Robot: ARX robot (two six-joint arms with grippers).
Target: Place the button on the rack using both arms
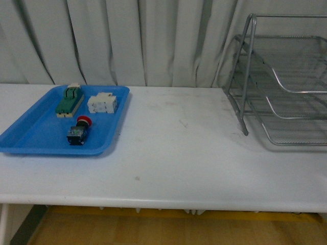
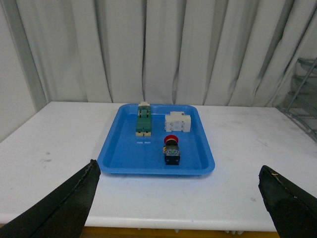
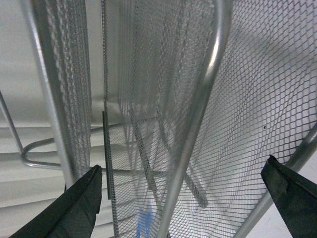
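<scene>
The button, red cap on a dark blocky body, lies in a blue tray at the table's left. In the left wrist view the button sits ahead of my open left gripper, well beyond its black fingertips. The silver wire-mesh rack stands at the table's right. The right wrist view is filled with the rack's mesh and tubes, very close; my right gripper is open with nothing held. Neither arm appears in the front view.
In the blue tray also lie a green-and-cream switch and a white block. White curtains hang behind the table. The table's front edge runs near the bottom of the front view.
</scene>
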